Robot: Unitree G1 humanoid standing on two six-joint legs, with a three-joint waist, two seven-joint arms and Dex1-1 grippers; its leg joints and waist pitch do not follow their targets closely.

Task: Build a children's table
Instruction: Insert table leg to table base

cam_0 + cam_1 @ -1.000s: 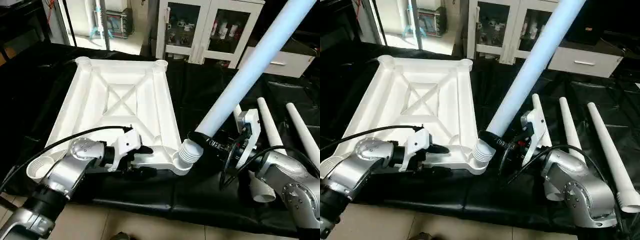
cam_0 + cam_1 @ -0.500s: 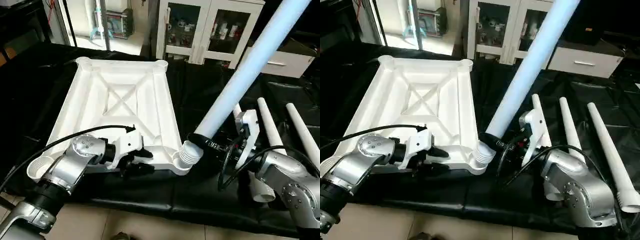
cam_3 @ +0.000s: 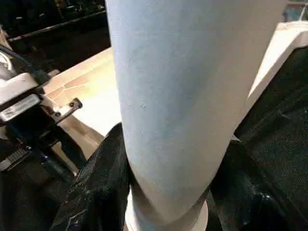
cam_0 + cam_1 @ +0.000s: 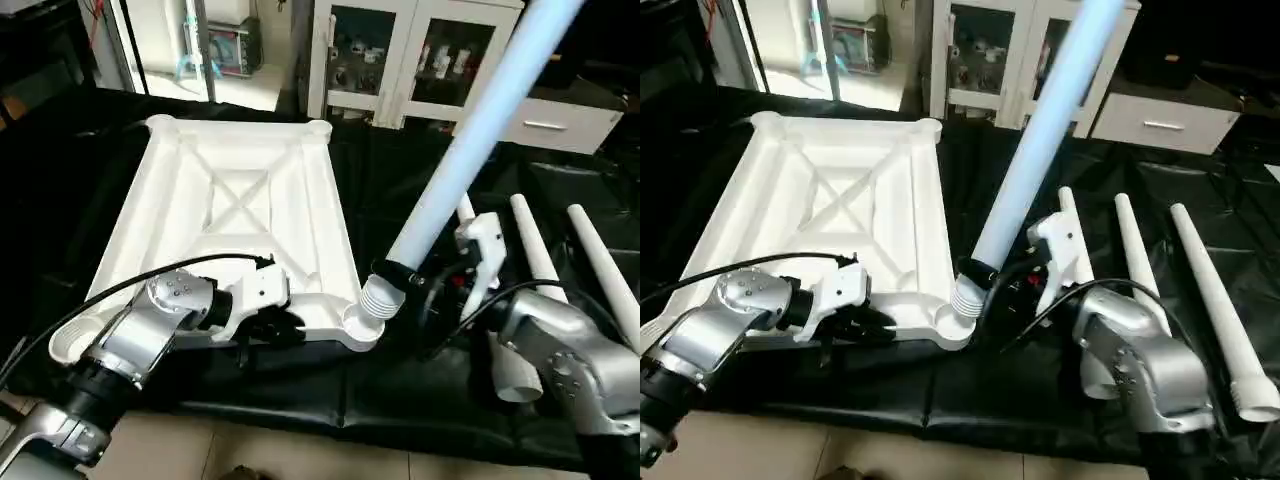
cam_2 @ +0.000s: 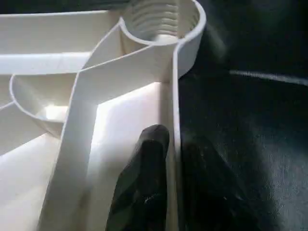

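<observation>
So the work surface is a low bench covered in shiny black sheeting (image 4: 420,400), with pale tiled floor (image 4: 280,450) showing along its near edge. Past the far side of my jaws there's a white cabinet with glass doors (image 4: 400,60) full of small stuff I can't make out, a white drawer unit (image 4: 560,125) next to it, and a bright doorway off beyond my left arm.

The white plastic rectangular table top (image 4: 240,200) is lying upside down on the sheeting, X-shaped ribs facing up, a round socket at each corner. The two far sockets are empty, and the near one by my left elbow is an open ring too.

My left jaws (image 4: 285,325) are clamped on the near edge wall of that top: one black finger (image 5: 144,178) sits inside against the wall, the other outside it on the black sheet side. Just ahead of them the wrist camera shows a corner socket with threads inside (image 5: 161,19).

My right jaws (image 4: 415,290) are closed around the thick end of a long tapered white tube leg (image 4: 470,130), black fingers (image 3: 96,187) wrapped on both sides. The leg slants up and away, and its ribbed threaded tip (image 4: 380,300) is resting at the near corner socket right beside my right jaws.

Three more white tube legs (image 4: 1205,290) lie side by side on the sheeting just beyond my right forearm.
</observation>
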